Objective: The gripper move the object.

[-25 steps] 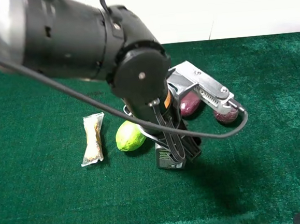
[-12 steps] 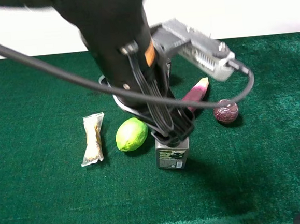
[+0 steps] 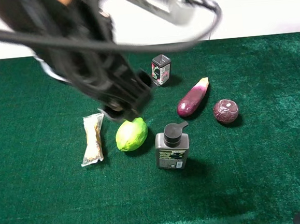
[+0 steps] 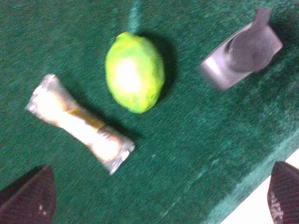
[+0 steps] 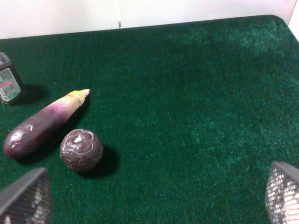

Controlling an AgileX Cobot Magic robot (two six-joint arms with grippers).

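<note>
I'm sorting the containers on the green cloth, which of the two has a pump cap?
The grey bottle beside the lime has the black pump cap; the small black can farther back has none.

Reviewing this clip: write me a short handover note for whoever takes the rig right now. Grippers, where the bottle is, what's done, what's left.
Left gripper: open, empty, raised above the cloth over the lime and the snack packet.
Right gripper: open, empty, looking at the eggplant and the round purple fruit.
Grey pump bottle: standing upright on the green cloth, just right of the lime, free of both grippers.
Done: bottle appears to be set down and released.
Left: confirm the spot is the intended one; otherwise park the arms.
</note>
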